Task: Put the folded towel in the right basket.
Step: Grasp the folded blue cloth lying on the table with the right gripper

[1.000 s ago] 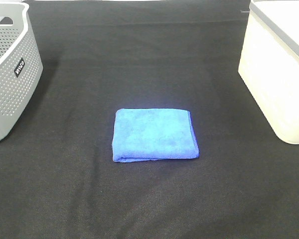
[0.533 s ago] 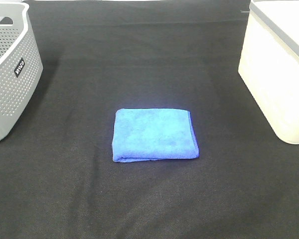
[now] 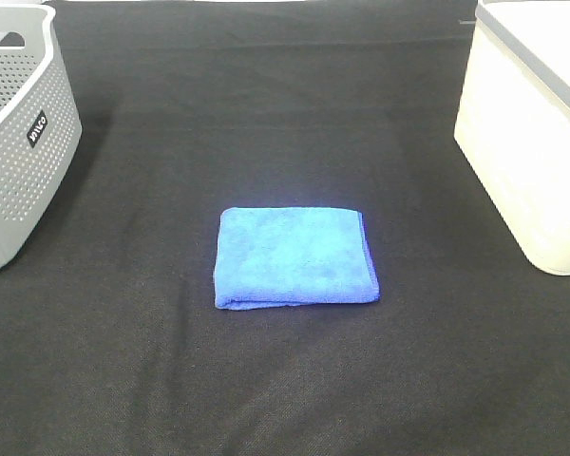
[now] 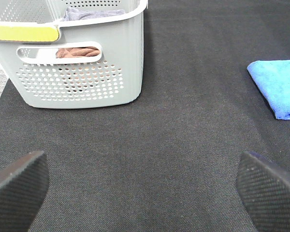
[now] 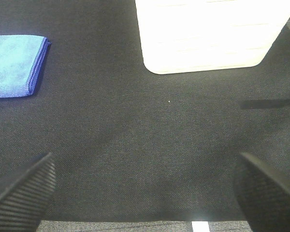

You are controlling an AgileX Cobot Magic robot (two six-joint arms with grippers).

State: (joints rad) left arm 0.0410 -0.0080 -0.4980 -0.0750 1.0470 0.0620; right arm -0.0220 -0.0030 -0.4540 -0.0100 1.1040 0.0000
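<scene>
A folded blue towel (image 3: 295,257) lies flat on the black cloth at the middle of the table. It also shows in the left wrist view (image 4: 279,85) and in the right wrist view (image 5: 15,65). The right basket (image 3: 532,133) is white and stands at the right edge; the right wrist view shows its wall (image 5: 208,34). Neither arm shows in the high view. My left gripper (image 4: 145,191) is open and empty over bare cloth, well away from the towel. My right gripper (image 5: 145,191) is open and empty near the table's front edge.
A grey perforated basket (image 3: 19,133) stands at the left edge. The left wrist view shows it (image 4: 77,58) holding brown and grey cloths. The black cloth (image 3: 294,380) covers the table between the baskets.
</scene>
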